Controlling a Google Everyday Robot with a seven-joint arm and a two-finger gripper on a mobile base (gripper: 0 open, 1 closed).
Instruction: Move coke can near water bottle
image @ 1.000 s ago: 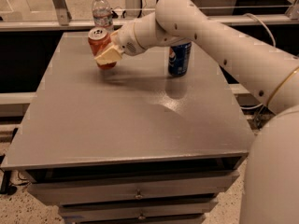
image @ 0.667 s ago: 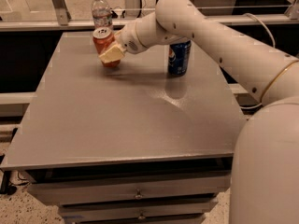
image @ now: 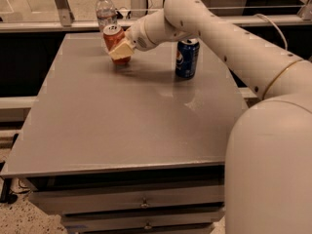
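The red coke can [image: 114, 38] with a silver top is held upright near the back of the grey table [image: 122, 116], left of centre. My gripper [image: 121, 50] is shut on the coke can, with a pale finger [image: 122, 49] across its front. The water bottle [image: 105, 12], clear with a white cap, stands at the table's back edge just behind and left of the can. The can's base shows below the gripper, at or just above the tabletop.
A blue Pepsi can [image: 187, 57] stands to the right of the gripper, under my arm [image: 219, 38]. A metal railing [image: 58, 4] runs behind the table. Drawers [image: 141, 201] sit below the table's front edge.
My gripper has carried the coke can slightly back and to the right, closer to the water bottle. The Pepsi can and bottle have not moved.
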